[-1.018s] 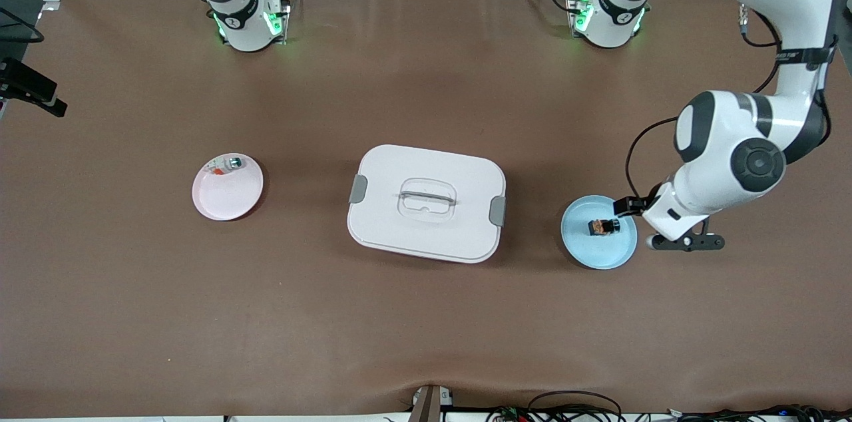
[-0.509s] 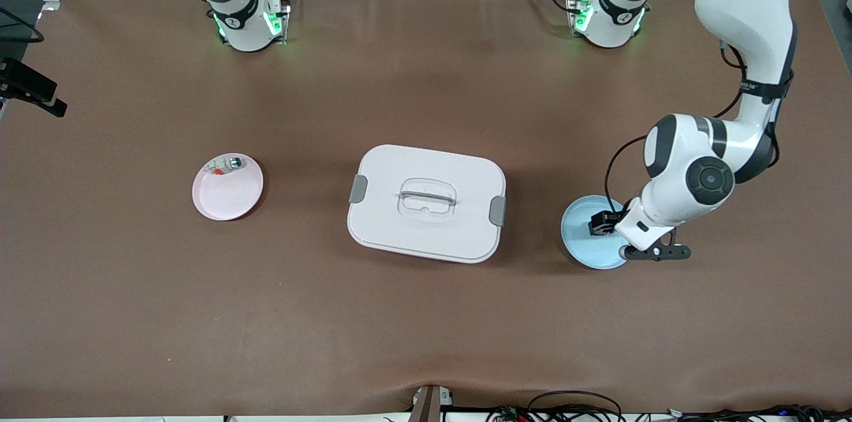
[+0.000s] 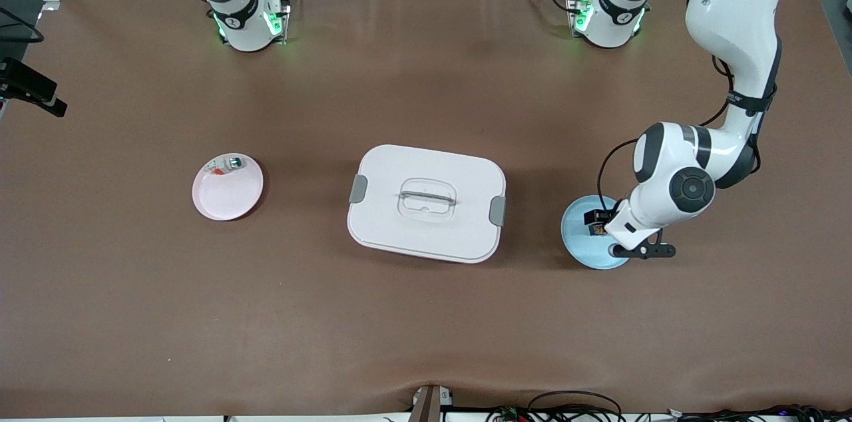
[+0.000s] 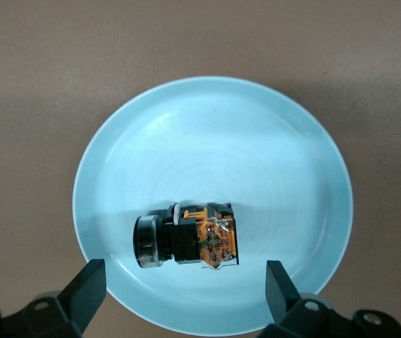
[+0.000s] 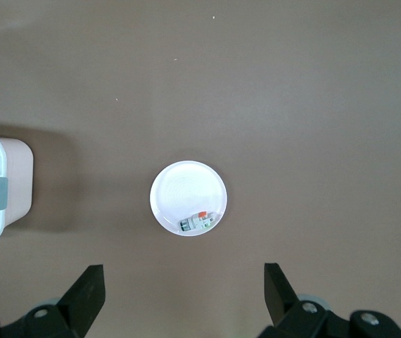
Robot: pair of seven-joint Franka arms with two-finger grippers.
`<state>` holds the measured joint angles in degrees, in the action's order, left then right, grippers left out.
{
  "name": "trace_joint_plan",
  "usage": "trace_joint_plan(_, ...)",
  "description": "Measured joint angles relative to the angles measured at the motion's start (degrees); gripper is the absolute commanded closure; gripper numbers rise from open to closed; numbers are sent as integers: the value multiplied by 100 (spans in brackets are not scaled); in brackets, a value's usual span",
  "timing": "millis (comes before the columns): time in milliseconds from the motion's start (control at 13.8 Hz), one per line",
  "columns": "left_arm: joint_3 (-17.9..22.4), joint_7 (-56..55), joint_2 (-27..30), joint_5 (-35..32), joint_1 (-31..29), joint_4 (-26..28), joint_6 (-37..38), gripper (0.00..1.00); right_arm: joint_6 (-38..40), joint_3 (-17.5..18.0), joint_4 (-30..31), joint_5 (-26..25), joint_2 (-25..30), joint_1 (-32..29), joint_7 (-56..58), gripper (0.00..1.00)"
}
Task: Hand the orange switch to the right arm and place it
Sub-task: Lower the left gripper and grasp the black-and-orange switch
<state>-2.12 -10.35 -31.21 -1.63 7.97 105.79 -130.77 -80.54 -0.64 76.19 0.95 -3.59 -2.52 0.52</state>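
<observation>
Blocky orange switch [image 4: 188,243] on glossy round blue plate [image 4: 271,141], left hand [image 4: 185,292] wide above.

White jointed arms [image 3: 732,42], black cables, green-lit bases [image 3: 602,16].

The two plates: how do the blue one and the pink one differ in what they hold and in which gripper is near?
The blue plate holds the black-and-orange switch; the pink plate holds a whitish part. The open left gripper hovers low over the blue plate; the open right gripper is high above the pink plate. Both plates are round, each holding one small part.
</observation>
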Motion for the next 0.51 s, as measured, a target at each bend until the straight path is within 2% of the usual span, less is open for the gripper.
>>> trace_joint_plan(509, 0, -3, -275, -280, 0, 1, -132, 0, 0, 0, 0, 0, 0, 0, 0, 0)
